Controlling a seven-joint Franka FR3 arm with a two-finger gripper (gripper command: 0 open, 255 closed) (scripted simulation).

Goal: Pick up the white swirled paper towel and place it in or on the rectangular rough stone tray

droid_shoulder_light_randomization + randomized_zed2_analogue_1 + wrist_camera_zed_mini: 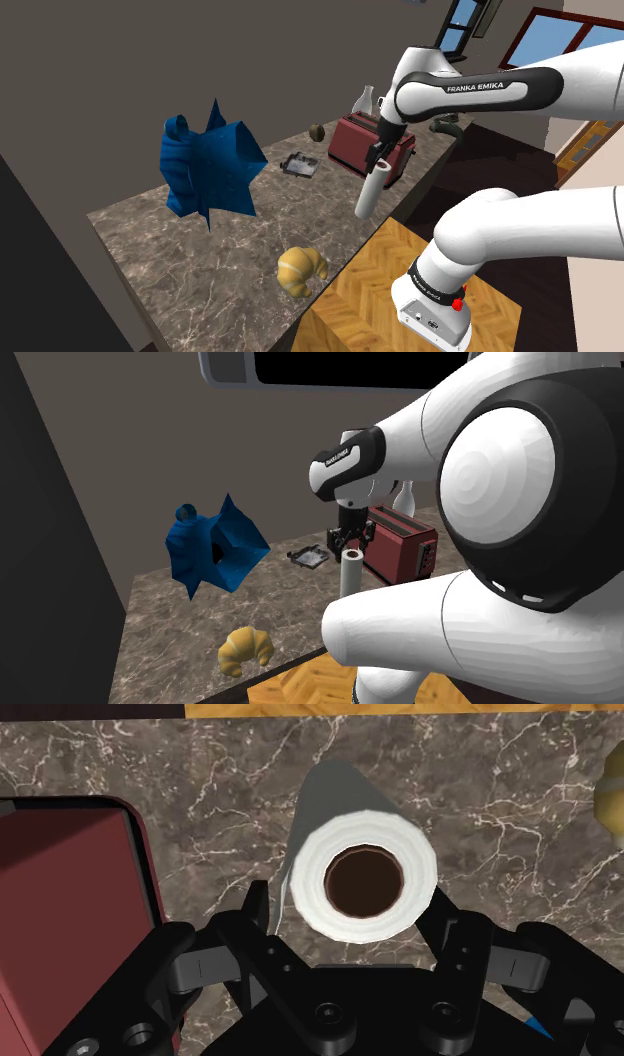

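The white paper towel roll [368, 192] stands nearly upright on the marble counter [180, 245], close to its near edge. My gripper [377, 163] comes down on its upper end and is open around it. In the wrist view I look down the roll's brown core [365, 879], with a black finger on each side of the roll [365, 919]. The small dark grey rectangular tray [300, 165] lies on the counter beyond the roll, toward the shoulder view's left. In the second exterior view the roll [350, 574] stands under the gripper [347, 542], with the tray [309, 557] behind it.
A dark red toaster [372, 145] stands right beside the roll. A big crumpled blue object [208, 170] sits at the back of the counter. A croissant [302, 270] lies near the front edge. A pale flask [364, 102] and a small brown object [317, 131] are behind the toaster.
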